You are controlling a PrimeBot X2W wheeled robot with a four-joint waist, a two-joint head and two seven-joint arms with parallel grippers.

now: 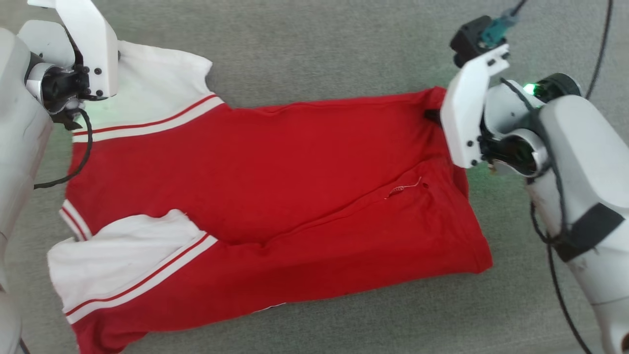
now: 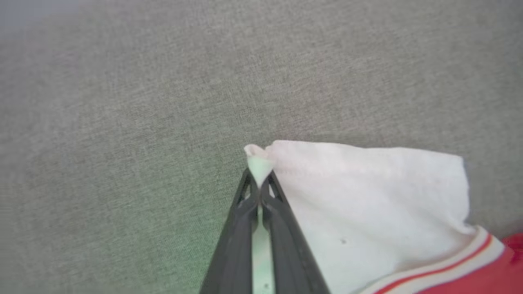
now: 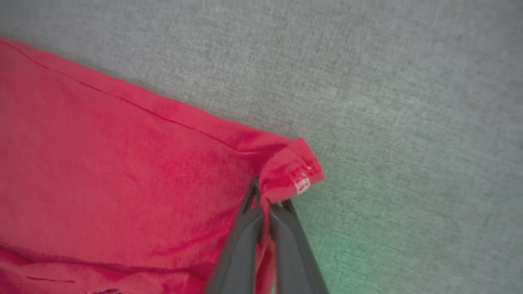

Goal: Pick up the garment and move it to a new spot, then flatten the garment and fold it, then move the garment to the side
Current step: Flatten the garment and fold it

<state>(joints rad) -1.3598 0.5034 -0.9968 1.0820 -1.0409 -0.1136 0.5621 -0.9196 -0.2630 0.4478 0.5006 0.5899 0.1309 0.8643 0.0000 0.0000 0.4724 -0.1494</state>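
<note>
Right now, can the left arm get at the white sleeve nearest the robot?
Probably not yet: the left arm's fingers are shut on the red T-shirt's far sleeve corner. Nothing lies over the near sleeve, so once they let go, the way looks free.

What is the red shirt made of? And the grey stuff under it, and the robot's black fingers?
Shirt: looks like thin, soft knit cloth, matte; it wrinkles and bunches where pinched. Grey surface: seems woven fabric, matte, with a fine speckled weave. Left fingers: probably hard dark plastic, smooth with a slight sheen; can't be sure.
</note>
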